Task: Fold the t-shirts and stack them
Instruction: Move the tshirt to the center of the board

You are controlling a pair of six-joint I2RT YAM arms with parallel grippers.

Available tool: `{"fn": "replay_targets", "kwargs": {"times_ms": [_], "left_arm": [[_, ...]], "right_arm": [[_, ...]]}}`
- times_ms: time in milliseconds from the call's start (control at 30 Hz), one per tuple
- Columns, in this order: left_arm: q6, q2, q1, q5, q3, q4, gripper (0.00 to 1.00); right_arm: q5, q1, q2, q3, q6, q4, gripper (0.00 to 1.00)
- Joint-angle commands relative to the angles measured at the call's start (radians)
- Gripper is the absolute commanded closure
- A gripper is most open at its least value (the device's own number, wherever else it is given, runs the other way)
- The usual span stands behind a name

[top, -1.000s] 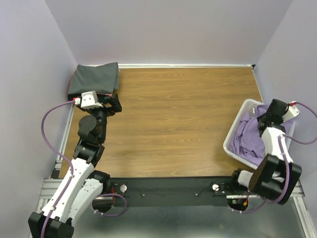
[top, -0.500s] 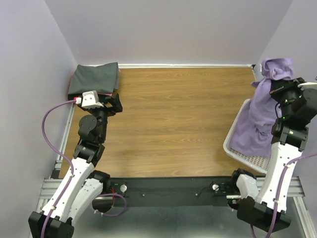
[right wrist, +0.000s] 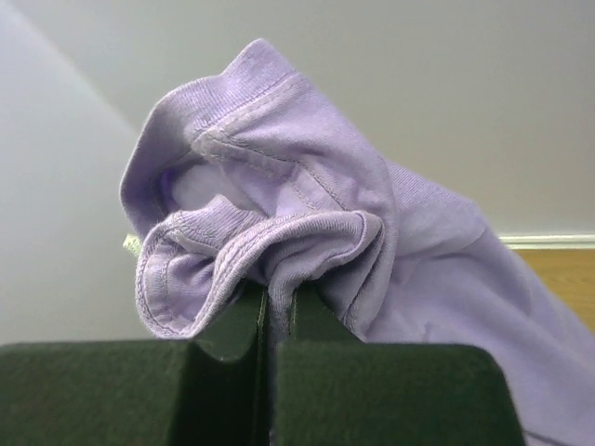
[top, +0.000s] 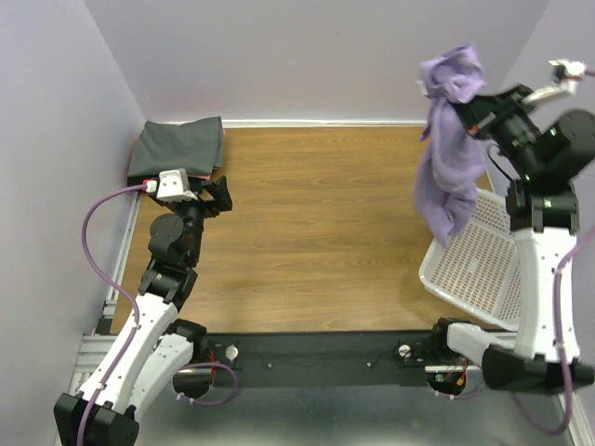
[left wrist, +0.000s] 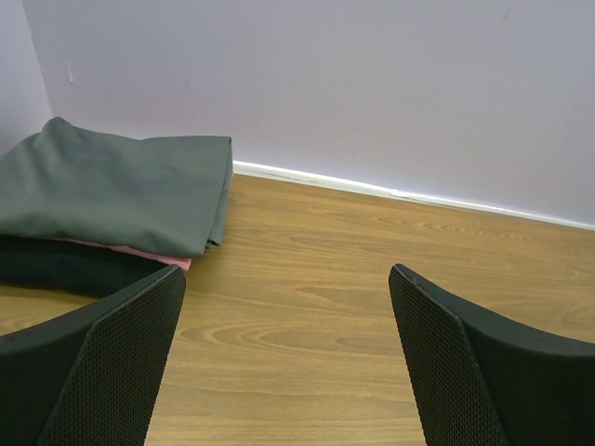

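right gripper point(right wrist: 277, 302) clamped on lavender shirt point(top: 444, 177) | shirt hangs lengthwise, straight down, at table's point(top: 325, 232) 2 o'clock, above basket point(top: 476, 271) | bare wood lies 9 o'clock of shirt; right arm nearest | left gripper point(left wrist: 285, 279) wide open, holding nothing, near grey shirt point(top: 177, 147) at 10 o'clock

Place: I take this for a robotics lab test cell.
Walls: plain lavender panels point(top: 307, 56) box in my workspace.
Bench: wood-grain tabletop point(top: 316, 223) on aluminium framing point(top: 93, 348).
Cabling: exposed purple cable point(top: 85, 237) along my arm.
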Motion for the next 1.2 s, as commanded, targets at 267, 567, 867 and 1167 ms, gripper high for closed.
{"fn": "replay_targets", "kwargs": {"times_ms": [267, 567, 867, 1167], "left_arm": [[0.023, 0.008, -0.005, -0.012, -0.004, 0.015, 0.02], [0.020, 0.003, -0.005, -0.032, -0.016, 0.024, 0.02], [0.006, 0.100, -0.008, 0.006, 0.002, 0.027, 0.09], [0.002, 0.313, -0.072, 0.083, 0.039, 0.145, 0.10]], "right_arm": [[0.298, 0.583, 0.383, 0.422, -0.266, -0.075, 0.99], [0.543, 0.652, 0.360, 0.202, -0.271, -0.057, 0.90], [1.106, 0.627, 0.305, -0.290, -0.165, -0.055, 0.00], [0.903, 0.629, 0.372, -0.336, -0.210, -0.005, 0.00]]}}
